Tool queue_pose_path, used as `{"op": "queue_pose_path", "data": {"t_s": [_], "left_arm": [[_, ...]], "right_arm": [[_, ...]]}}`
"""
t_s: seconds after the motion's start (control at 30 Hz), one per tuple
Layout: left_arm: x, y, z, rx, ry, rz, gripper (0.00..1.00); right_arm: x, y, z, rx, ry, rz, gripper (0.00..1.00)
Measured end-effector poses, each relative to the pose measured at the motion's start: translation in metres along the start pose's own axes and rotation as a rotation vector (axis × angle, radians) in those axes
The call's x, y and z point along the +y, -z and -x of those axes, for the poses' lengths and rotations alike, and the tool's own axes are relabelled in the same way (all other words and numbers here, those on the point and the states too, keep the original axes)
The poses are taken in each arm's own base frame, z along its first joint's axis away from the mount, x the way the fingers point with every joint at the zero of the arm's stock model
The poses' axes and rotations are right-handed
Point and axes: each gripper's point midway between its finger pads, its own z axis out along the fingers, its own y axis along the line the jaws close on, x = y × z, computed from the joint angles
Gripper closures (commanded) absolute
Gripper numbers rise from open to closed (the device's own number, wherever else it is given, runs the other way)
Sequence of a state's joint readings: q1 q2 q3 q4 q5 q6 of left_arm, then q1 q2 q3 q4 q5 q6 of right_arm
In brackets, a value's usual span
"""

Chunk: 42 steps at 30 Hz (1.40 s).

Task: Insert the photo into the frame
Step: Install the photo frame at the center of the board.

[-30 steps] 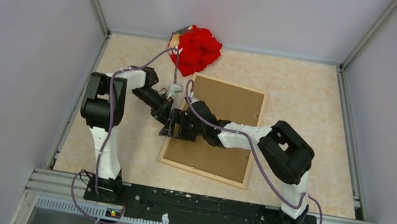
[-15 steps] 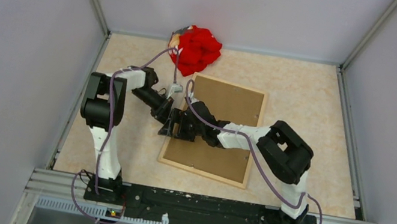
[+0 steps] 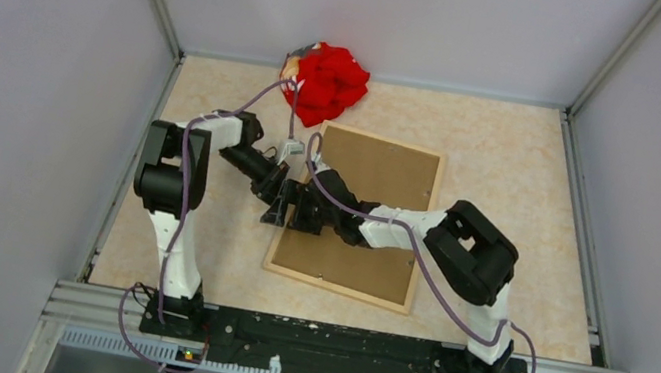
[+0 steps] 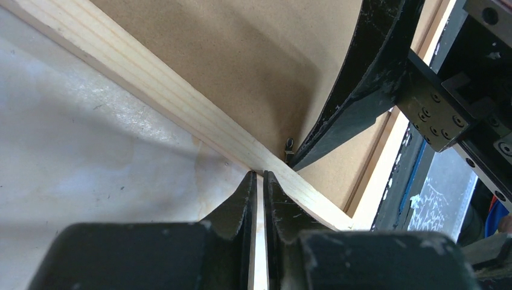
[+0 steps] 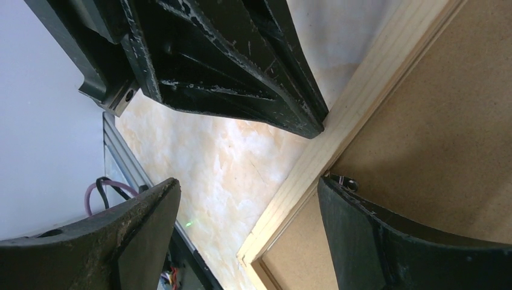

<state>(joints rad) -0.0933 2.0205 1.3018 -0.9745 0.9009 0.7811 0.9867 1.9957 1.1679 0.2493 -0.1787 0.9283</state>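
The frame lies face down on the table, with the brown backing board set in it. The photo is hidden. My left gripper is shut, its tips against the outer side of the frame's left moulding. My right gripper is open and straddles that same moulding. One finger rests on the backing board by a small metal tab; the other hangs over the table. In the right wrist view my gripper holds nothing.
A crumpled red cloth lies at the back of the table, just beyond the frame's far left corner. Grey walls close in the table on the left, the right and the back. The two arms meet at the frame's left edge.
My right arm has shifted slightly to the left, toward the frame's left edge. The left arm and the frame have not visibly moved.
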Motion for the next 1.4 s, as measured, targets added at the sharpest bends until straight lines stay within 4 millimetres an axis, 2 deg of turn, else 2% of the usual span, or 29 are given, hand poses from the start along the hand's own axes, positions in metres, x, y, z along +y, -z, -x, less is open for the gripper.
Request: {"op": "queue_pose_path", "data": {"t_s": [0.13,0.27,0.33,0.43,0.5,0.57,0.63,0.73,0.8,0.87,0.93,1.03,1.17,1.27,1.4], "left_arm": [[0.000,0.000,0.000,0.000,0.000,0.000,0.87],[0.000,0.000,0.000,0.000,-0.001,0.000,0.83],[0.000,0.000,-0.001,0.003,-0.001,0.000,0.78],[0.000,0.001,-0.003,0.015,-0.002,0.006,0.70],[-0.001,0.004,-0.006,0.034,-0.001,0.014,0.67],[-0.003,0.009,-0.008,0.050,-0.005,0.027,0.65],[-0.004,0.016,-0.007,0.061,-0.021,0.056,0.64],[0.001,0.027,-0.008,0.081,-0.060,0.129,0.63],[0.008,0.032,-0.012,0.100,-0.085,0.188,0.63],[0.016,0.033,-0.023,0.131,-0.093,0.236,0.63],[0.020,0.029,-0.034,0.159,-0.082,0.253,0.64],[0.019,0.028,-0.036,0.167,-0.101,0.272,0.64],[0.018,0.026,-0.035,0.183,-0.139,0.299,0.65],[0.017,0.023,-0.034,0.186,-0.154,0.299,0.65],[0.012,0.016,-0.031,0.190,-0.190,0.296,0.66]], "right_arm": [[0.000,-0.001,0.001,-0.004,0.001,0.003,0.14],[0.002,0.001,0.001,-0.006,0.003,0.006,0.07],[0.003,0.008,0.003,-0.007,0.010,-0.001,0.02],[0.008,0.032,0.011,-0.020,0.018,-0.016,0.01],[0.015,0.053,0.024,-0.042,0.023,-0.013,0.01],[0.018,0.081,0.045,-0.090,0.023,-0.012,0.01],[0.013,0.110,0.068,-0.146,0.011,-0.028,0.01],[-0.020,0.157,0.102,-0.240,-0.036,-0.109,0.01],[-0.062,0.187,0.118,-0.301,-0.086,-0.212,0.01],[-0.102,0.210,0.124,-0.337,-0.137,-0.320,0.01],[-0.137,0.226,0.120,-0.341,-0.178,-0.418,0.01],[-0.184,0.241,0.102,-0.312,-0.237,-0.543,0.01],[-0.223,0.255,0.087,-0.285,-0.303,-0.642,0.01],[-0.240,0.257,0.087,-0.281,-0.328,-0.673,0.01],[-0.249,0.250,0.086,-0.267,-0.337,-0.677,0.01]]}}
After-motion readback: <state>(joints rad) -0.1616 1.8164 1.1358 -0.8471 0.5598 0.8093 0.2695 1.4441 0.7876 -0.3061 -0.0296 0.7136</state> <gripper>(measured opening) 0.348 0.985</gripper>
